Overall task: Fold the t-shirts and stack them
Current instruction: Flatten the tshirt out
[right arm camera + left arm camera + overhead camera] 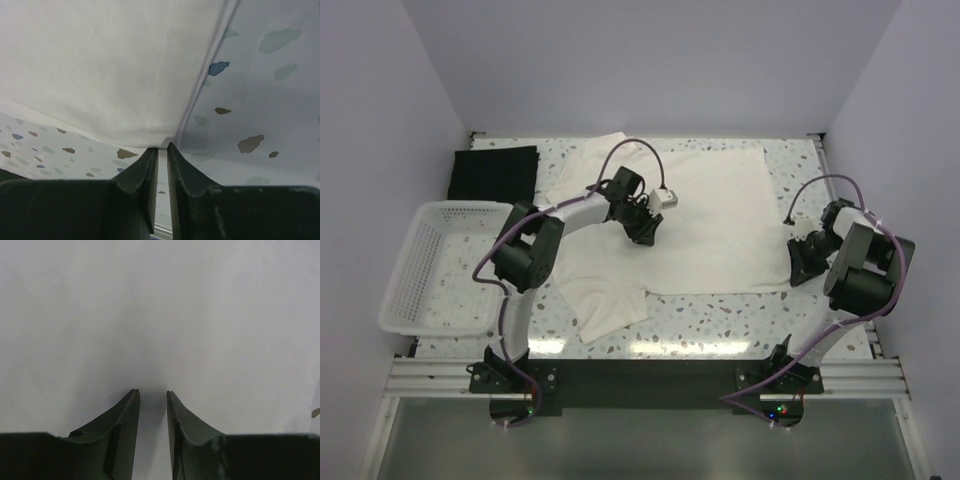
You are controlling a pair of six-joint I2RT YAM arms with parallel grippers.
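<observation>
Both grippers narrowly parted: right gripper (160, 146) touching cream t-shirt (110, 70) corner.

My top camera looks down from high up behind the arms at the whole table (720, 310). My two wrist cameras sit very close, looking past their own fingers, and all three see the cream shirt (720, 215)
</observation>
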